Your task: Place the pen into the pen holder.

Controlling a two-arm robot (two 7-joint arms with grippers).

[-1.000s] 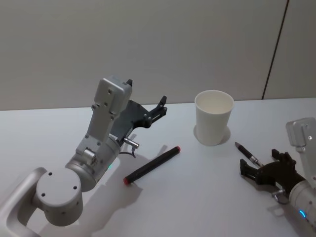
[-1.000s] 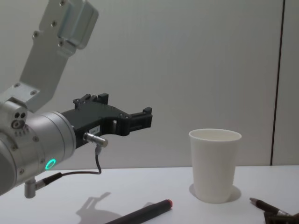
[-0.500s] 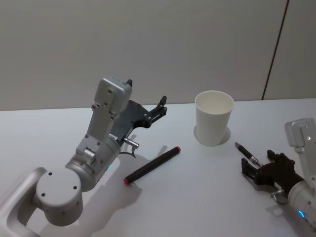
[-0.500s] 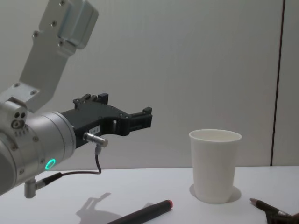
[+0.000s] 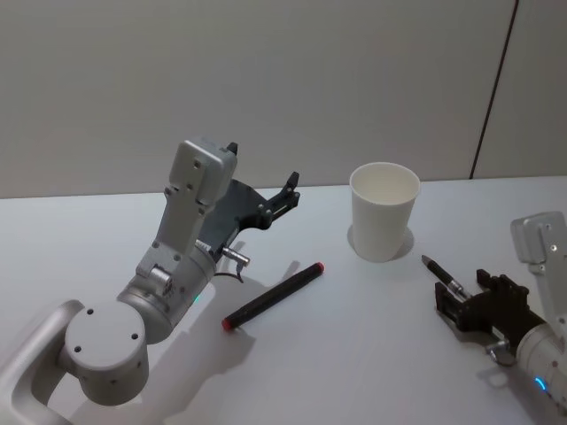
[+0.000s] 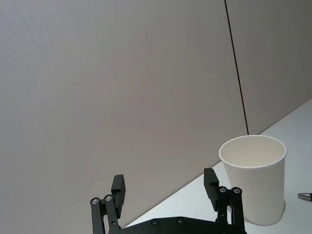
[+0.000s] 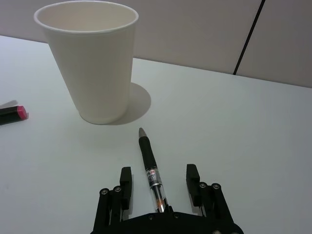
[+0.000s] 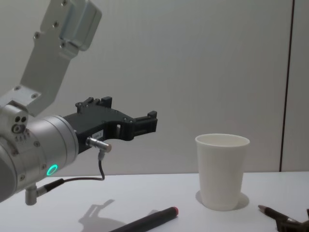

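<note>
At the near right of the table [image 5: 354, 363] we've got the right gripper [image 7: 159, 176] low over the surface. Its fingers are spread wide w/ the pen [image 7: 147, 153] lying flat btwn them, not gripped, tip aimed at the pen holder [image 5: 383, 211]. The holder stands upright, farther off & a bit left, apart from the pen. Step in hand, we reckon: the grasp. Next calls for closing squarely on the barrel, lifting, then tipping the pen upright over the rim. Left gripper [image 6: 165, 181] hangs raised at left, fingers wide, holding nothing. A black marker [image 5: 271, 296] w/ red end lies near centre. Surface: plain white. Room: bare grey wall [image 5: 266, 80], one dark seam [image 5: 493, 88] far right.
</note>
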